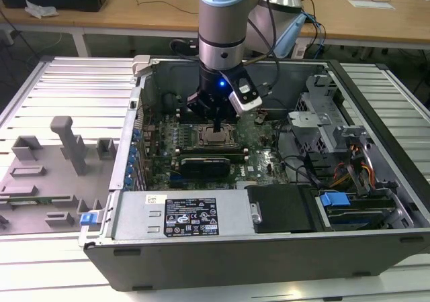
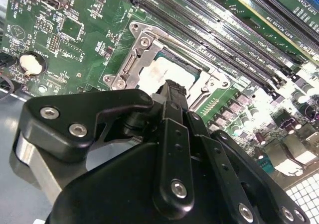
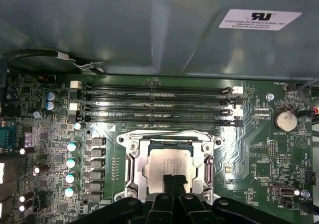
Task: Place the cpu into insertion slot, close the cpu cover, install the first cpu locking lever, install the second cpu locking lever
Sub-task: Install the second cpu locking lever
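Observation:
The cpu (image 3: pixel 167 165) (image 2: pixel 158 70), a pale tan-silver square, lies in the insertion slot (image 1: pixel 215 138) on the green motherboard. The silver cpu cover (image 3: pixel 133 170) (image 2: pixel 144 46) lies flat around it, and the chip shows through its window. My gripper (image 3: pixel 175 182) (image 2: pixel 174 87) (image 1: pixel 216 123) hangs straight over the socket, at the chip's edge. Its two black fingertips (image 3: pixel 169 180) are pressed together and shut, with nothing visible between them. The gripper body hides the near side of the socket in both wrist views.
Long black memory slots (image 3: pixel 154 104) run beside the socket, with a coin battery (image 3: pixel 286 119) near them. The open case's metal wall (image 3: pixel 149 30) rises close by. A power supply (image 1: pixel 181 215) and drive bays (image 1: pixel 349 181) fill the case. A grey fixture tray (image 1: pixel 54 168) lies at the exterior view's left.

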Available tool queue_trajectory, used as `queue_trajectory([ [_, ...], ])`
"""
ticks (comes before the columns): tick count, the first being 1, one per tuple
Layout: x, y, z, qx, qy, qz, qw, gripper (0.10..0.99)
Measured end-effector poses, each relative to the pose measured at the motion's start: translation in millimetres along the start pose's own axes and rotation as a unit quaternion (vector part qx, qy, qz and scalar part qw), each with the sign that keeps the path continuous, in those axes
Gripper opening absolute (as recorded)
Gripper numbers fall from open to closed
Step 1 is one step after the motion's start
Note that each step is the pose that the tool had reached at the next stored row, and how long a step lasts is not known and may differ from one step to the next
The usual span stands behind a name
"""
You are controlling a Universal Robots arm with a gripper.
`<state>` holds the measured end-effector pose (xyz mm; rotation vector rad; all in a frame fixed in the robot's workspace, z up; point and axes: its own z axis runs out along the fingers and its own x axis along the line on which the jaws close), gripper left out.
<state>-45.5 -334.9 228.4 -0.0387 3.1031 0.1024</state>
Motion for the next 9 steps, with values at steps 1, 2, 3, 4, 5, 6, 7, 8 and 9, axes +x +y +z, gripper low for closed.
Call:
queue_trajectory([
  [1,0.0,0.0,-0.1,0.0001,0.0,0.0,1.0,0.106],
  [2,0.0,0.0,-0.1,0.0001,0.0,0.0,1.0,0.106],
  [3,0.0,0.0,-0.1,0.0001,0.0,0.0,1.0,0.106],
  [4,0.0,0.0,-0.1,0.0001,-0.0001,0.0,1.0,0.106],
  [5,0.0,0.0,-0.1,0.0001,-0.0001,0.0,1.0,0.106],
  [6,0.0,0.0,-0.1,0.0001,-0.0001,0.0,1.0,0.106],
  [7,0.0,0.0,-0.1,0.0001,-0.0001,0.0,1.0,0.106],
  [8,0.0,0.0,-0.1,0.0001,-0.0002,0.0,1.0,0.106],
  [9,0.0,0.0,-0.1,0.0001,-0.0001,0.0,1.0,0.106],
])
